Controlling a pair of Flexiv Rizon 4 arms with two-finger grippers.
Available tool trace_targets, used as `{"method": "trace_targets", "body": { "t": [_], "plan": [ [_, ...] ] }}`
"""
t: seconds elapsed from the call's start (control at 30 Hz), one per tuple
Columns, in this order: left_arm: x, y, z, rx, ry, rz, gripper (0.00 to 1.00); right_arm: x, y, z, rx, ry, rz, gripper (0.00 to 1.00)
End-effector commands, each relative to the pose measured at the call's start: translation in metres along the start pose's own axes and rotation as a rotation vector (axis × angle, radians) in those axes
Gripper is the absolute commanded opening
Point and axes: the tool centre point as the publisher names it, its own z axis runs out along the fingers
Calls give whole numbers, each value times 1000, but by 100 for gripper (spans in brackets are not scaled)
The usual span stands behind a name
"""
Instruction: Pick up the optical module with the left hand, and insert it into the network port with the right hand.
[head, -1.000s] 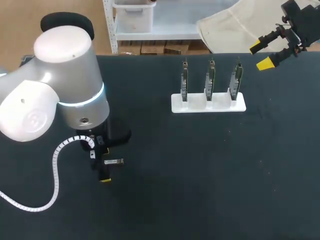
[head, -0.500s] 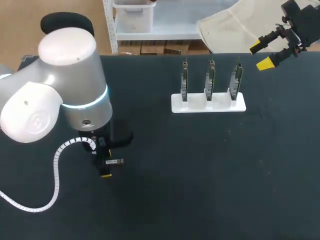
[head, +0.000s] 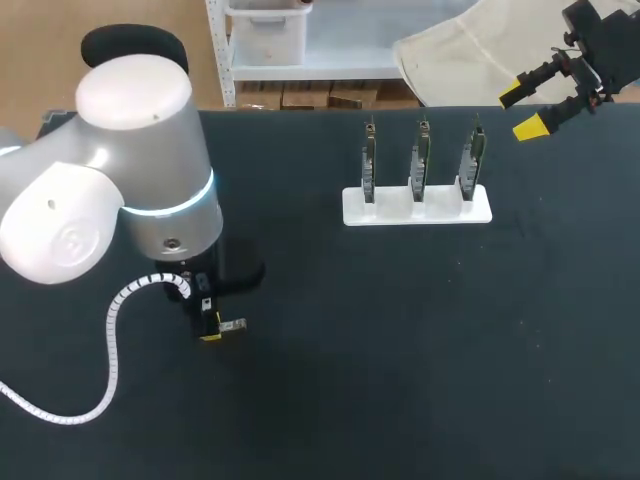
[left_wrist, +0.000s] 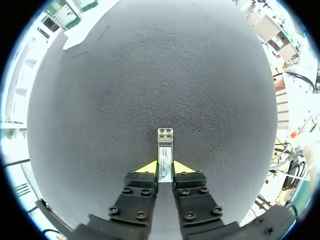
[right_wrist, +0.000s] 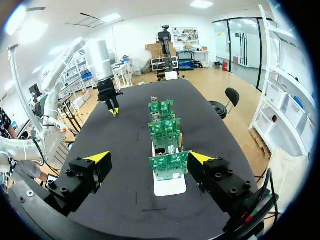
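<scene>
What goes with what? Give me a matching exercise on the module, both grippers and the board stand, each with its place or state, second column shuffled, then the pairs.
Things
A. optical module
B. left gripper
C. right gripper
D. white stand

Place or state
1. open and empty, at the head view's far right
2. silver with a white label, clamped from two sides
3. carries three upright circuit boards
4. shut, at the head view's left

Pairs: A-2, B-4, C-1, D-3
</scene>
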Motion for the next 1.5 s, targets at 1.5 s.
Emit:
{"method": "trace_targets", "body": {
  "t": [1.5],
  "plan": [
    [-31, 84, -197, -355, -570, -138, 0, 0, 1, 0, 3, 1, 0, 100]
  ]
}}
